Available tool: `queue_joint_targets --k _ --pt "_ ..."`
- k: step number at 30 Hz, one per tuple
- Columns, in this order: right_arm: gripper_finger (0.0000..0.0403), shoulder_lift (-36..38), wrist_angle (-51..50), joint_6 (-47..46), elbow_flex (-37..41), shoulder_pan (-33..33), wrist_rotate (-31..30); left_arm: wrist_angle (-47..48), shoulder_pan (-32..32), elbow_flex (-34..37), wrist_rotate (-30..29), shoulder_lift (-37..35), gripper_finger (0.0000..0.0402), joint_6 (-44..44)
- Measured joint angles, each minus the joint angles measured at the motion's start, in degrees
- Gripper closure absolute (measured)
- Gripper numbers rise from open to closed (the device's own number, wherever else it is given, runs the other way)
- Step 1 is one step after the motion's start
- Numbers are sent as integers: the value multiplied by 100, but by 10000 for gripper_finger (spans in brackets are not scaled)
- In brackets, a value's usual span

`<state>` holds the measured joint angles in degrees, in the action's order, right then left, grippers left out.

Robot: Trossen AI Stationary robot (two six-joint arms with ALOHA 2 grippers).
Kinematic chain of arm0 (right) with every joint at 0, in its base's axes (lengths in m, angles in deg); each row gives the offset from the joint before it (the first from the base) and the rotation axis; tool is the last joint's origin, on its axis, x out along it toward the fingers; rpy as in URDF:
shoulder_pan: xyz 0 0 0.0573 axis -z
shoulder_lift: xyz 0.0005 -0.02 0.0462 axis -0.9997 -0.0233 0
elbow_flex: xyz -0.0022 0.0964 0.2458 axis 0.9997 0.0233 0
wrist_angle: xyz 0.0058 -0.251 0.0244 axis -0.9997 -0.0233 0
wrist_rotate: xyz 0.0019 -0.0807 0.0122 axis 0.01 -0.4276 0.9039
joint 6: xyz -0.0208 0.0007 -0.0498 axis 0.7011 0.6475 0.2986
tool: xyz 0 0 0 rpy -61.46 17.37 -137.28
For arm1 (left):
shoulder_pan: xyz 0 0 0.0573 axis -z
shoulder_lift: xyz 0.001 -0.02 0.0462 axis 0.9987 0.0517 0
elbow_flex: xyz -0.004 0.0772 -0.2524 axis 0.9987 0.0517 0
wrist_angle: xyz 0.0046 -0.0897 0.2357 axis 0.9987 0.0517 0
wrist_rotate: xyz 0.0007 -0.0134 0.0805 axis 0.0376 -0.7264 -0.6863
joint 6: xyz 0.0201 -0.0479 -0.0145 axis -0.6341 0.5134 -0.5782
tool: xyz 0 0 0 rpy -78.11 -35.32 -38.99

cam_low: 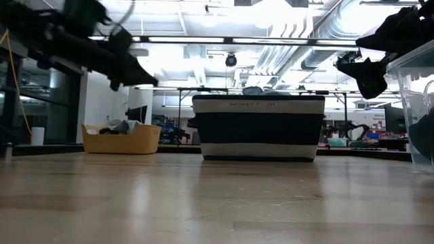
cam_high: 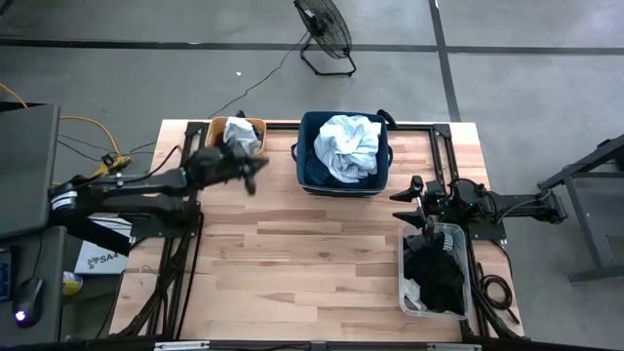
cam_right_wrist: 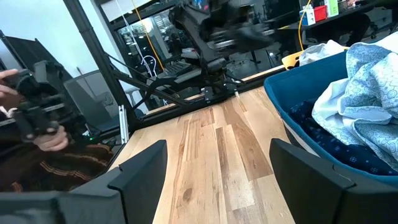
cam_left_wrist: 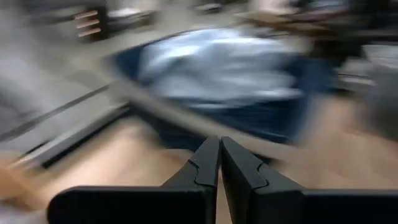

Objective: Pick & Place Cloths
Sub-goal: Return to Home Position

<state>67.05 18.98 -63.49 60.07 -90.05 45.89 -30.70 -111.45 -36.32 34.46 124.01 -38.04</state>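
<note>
High view, left tool [cam_high: 255, 175] closed, near socks [cam_high: 239, 135], pale shirt [cam_high: 349, 146] farther off

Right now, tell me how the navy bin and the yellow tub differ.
Size: the navy bin is wider and taller than the yellow tub. Place: the bin stands mid-way along the far edge of the table, the tub at its far left corner. Load: a big pale shirt tops the bin; the tub holds only small cloths. Both stand upright on the table and hold cloths.
</note>
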Motion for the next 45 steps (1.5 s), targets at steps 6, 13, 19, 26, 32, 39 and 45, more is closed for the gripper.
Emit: queue_joint_targets --k 6,13,19,26,32,39,45 --pt "127 -1 0 0 0 1 0 -183 992 835 581 -1278 389 178" --pt "127 -2 0 0 1 1 0 -176 1930 1457 499 -2473 389 194" --pt "127 0 2 1 1 0 0 1 2456 1756 2 -3183 389 -102" --pt "127 0 1 1 1 1 0 600 2559 1767 -70 -3661 389 -386" --pt "127 0 0 1 1 0 1 994 2559 1777 -46 -3669 389 -82" --pt "127 -1 -1 1 1 0 0 1221 2556 1783 -33 -3669 389 45" --pt "127 -1 0 1 1 0 1 1211 2556 1787 -35 -3669 389 45"
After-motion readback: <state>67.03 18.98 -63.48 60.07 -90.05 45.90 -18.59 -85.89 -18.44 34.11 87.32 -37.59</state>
